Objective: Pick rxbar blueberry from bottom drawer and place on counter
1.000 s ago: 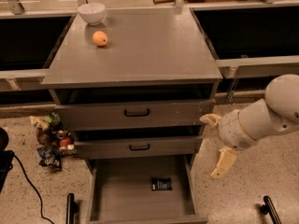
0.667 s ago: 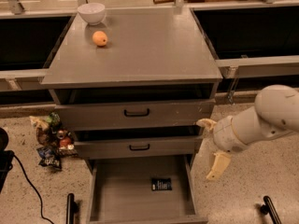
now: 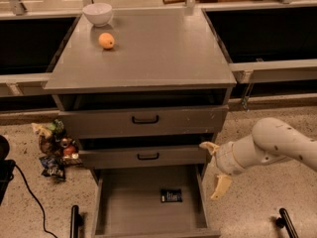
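cream two-finger gripper (image 3: 216, 167) has edged left to the shallow grey bottom drawer (image 3: 128, 203), right edge — fingers apparently spread, empty — flat black rxbar blueberry (image 3: 171, 196) ungrasped.

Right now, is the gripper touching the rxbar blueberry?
Apart. The camera view shows the gripper right of the bottom drawer, with the drawer's right wall between it and the rxbar blueberry.

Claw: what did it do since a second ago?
The cream two-finger claw, open, slid left and down in the view, toward the right wall of the wide grey metal bottom drawer, grabbing nothing. The small black rxbar blueberry wrapper, round orange fruit and white bowl stayed put.
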Controlling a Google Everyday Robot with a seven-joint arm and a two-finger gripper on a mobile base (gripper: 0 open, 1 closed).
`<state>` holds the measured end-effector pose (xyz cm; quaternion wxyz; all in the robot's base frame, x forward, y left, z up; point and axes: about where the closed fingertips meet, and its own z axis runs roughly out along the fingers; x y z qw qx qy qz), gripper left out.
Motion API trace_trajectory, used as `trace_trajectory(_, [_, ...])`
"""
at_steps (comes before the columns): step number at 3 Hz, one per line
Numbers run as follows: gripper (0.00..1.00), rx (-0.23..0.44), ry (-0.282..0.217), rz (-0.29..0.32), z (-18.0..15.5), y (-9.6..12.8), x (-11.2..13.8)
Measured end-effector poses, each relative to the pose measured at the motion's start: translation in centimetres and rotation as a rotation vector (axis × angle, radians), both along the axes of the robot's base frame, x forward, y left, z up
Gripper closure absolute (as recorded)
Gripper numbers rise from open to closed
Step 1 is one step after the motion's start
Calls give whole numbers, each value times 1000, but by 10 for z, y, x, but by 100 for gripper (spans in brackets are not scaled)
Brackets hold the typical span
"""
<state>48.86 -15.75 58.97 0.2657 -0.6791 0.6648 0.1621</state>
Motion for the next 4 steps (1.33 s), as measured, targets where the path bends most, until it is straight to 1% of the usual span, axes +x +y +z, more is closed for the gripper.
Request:
trace_trajectory(1, [0, 45, 9, 28, -43, 7, 8])
trace_trajectory(2, [0, 100, 40, 41, -78, 14, 10])
trace_trajectory(3, [0, 100, 40, 40, -78, 14, 10])
trace_trajectory(4, [0, 94, 32, 16, -112, 10, 24])
